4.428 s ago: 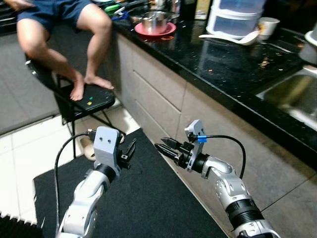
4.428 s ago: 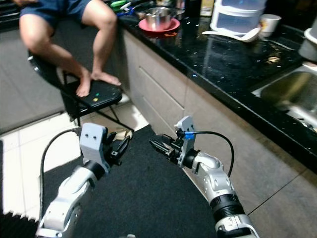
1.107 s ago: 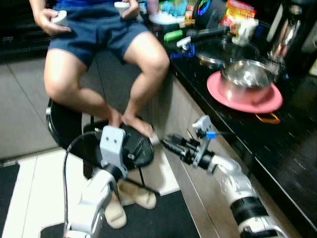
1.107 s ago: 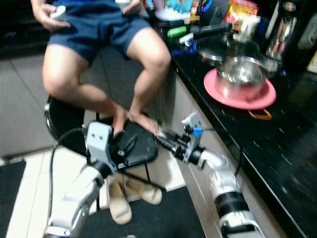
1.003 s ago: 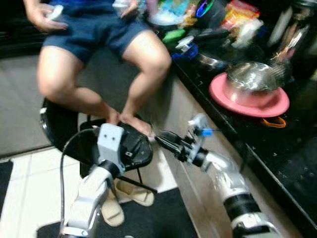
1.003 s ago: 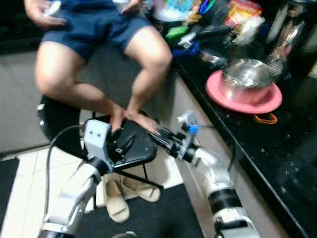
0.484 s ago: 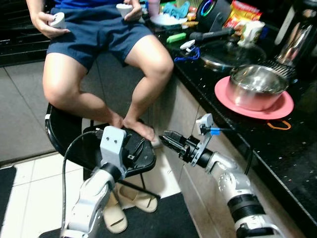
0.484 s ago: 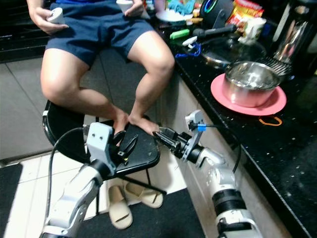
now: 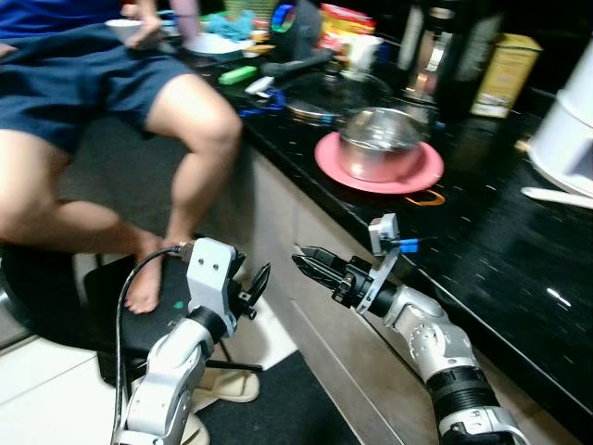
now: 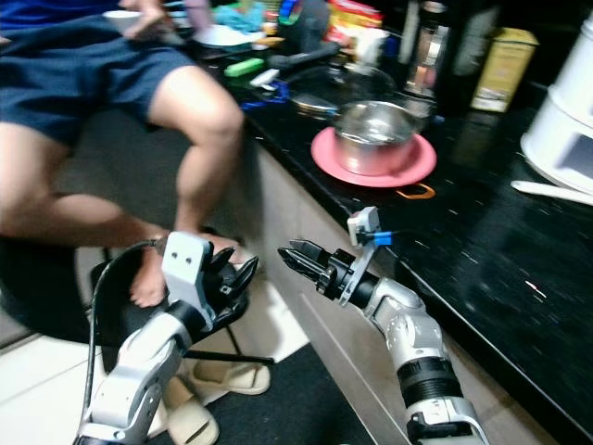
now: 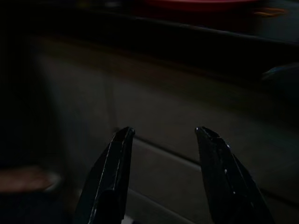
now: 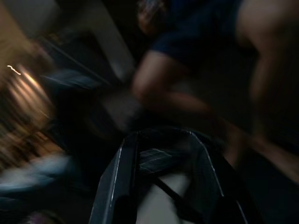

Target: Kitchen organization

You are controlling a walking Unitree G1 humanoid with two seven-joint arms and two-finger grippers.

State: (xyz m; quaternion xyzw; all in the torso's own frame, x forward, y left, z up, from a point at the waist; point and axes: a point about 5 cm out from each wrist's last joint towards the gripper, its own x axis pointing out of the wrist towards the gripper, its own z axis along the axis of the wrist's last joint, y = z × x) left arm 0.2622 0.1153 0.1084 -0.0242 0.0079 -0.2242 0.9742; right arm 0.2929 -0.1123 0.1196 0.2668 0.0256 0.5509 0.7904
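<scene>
A steel bowl point(image 9: 380, 153) sits on a pink plate point(image 9: 415, 176) on the black counter point(image 9: 519, 250). Behind it lie a lidded pan point(image 9: 324, 93) and assorted kitchen clutter. Both arms are raised in front of the grey cabinet drawers point(image 9: 296, 232), below the counter edge. My left gripper point(image 9: 255, 283) is open and holds nothing; in the left wrist view its fingers point(image 11: 119, 158) point at the dark drawer fronts. My right gripper point(image 9: 302, 259) is open and empty, pointing left toward a seated person's leg point(image 9: 199, 120). The right wrist view is blurred.
A person sits above and behind a black chair point(image 9: 56, 306) at the left, with a bare foot point(image 9: 139, 287) on it. Slippers point(image 10: 227, 375) and a black mat point(image 9: 269, 408) lie on the floor. A white spoon point(image 9: 556, 197), a white container point(image 9: 570, 130) and a yellow box point(image 9: 505, 60) stand on the counter.
The camera has swung right, so the person and chair sit further left and more counter shows. Both grippers keep their raised pose and stay empty.
</scene>
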